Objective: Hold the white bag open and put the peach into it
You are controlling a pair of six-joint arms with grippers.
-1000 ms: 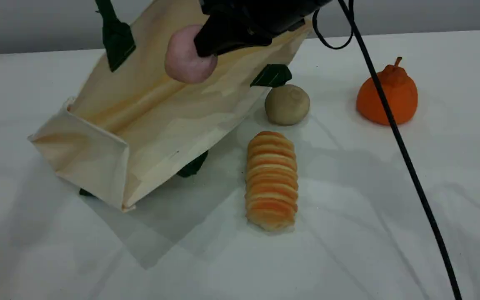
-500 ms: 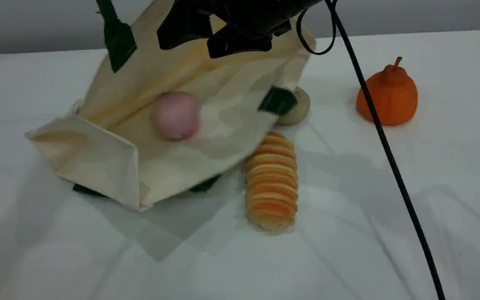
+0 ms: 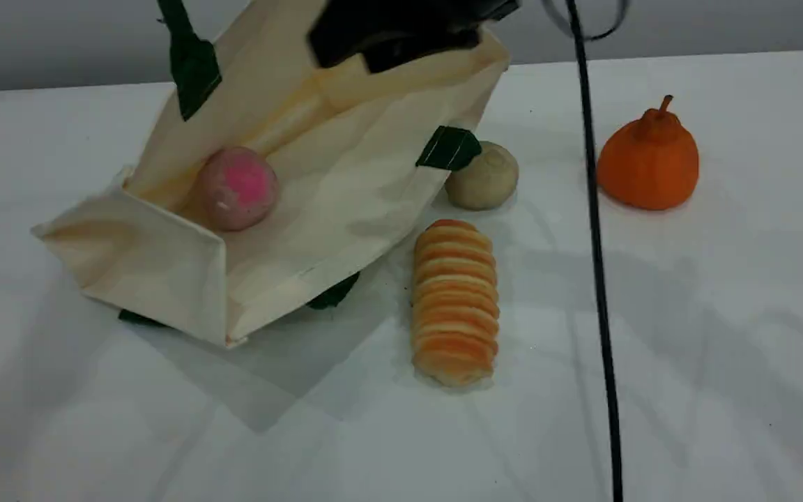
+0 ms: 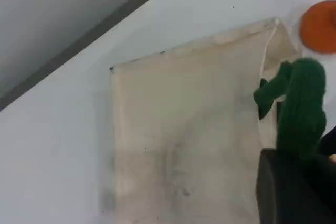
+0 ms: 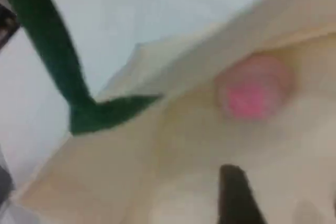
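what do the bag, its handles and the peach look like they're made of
The white bag: matte cream cloth, likely canvas; it creases and folds. The handle: flat dark green fabric strap, probably cotton. The peach: seemingly soft foam or plush, dull pink skin without shine.

Legible text, labels, brand marks, numbers, signs: none found. The cloth of the white bag [image 3: 346, 195] is plain and unprinted on every side that shows, and nothing else on the table carries readable marking.
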